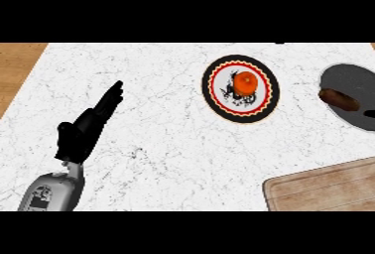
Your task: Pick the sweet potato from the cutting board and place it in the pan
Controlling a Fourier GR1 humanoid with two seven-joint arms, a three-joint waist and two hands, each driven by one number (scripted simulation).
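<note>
A brown oblong sweet potato (pixel 338 98) lies in the round grey pan (pixel 351 79). The wooden board (pixel 322 188) sits on the marbled tabletop (pixel 161 149). The left robot hand (pixel 86 130) rests with straight fingers.

Orange fruit (pixel 246 82) on patterned plate (pixel 216 96); white marble counter (pixel 161 149); wooden floor (pixel 16 67) beyond

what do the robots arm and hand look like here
Apart from a black fingertip of the right hand at the right edge, only the left hand shows, at the view's left. It is all black, with slim tapered fingers and a thumb. Below it a narrow wrist joins a grey forearm, rounded and smooth like a shell, with a darker panel of small markings on its side, too small to read. No cables show. The right arm is out of view.
</note>
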